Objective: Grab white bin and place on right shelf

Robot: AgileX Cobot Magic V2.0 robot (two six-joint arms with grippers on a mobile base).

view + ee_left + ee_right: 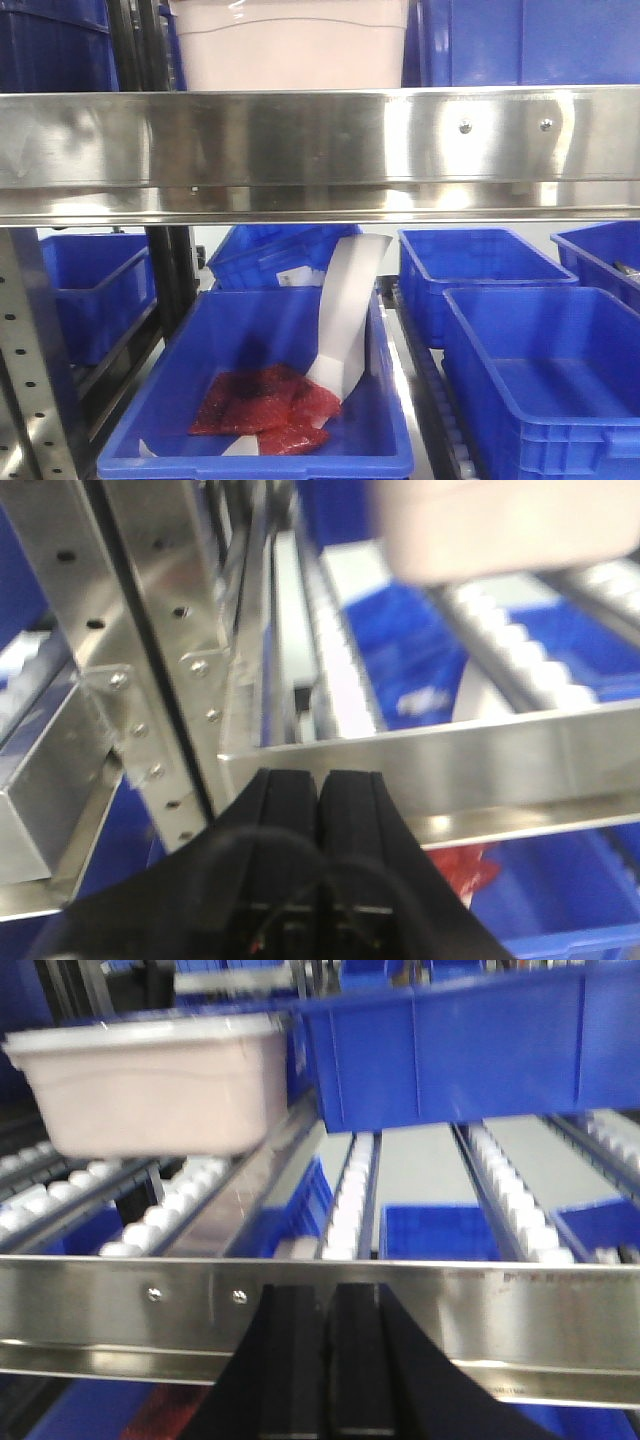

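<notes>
The white bin (290, 45) is a pale pinkish tote that rests on the upper roller shelf, behind the shiny steel front rail (320, 150) with two rivets. In the right wrist view the white bin (155, 1085) sits at the upper left on the rollers, left of a blue crate (470, 1045). In the left wrist view it is a blurred pale shape (505, 525) at the top right. My left gripper (320, 780) is shut and empty, low in front of the rail. My right gripper (328, 1295) is shut and empty, just in front of the rail (120, 1300).
Several blue crates stand on the lower level; the nearest one (260, 400) holds red packets (265, 405) and a white sheet. More blue crates (530, 40) stand on the upper shelf beside the bin. A perforated steel upright (150, 650) is at the left.
</notes>
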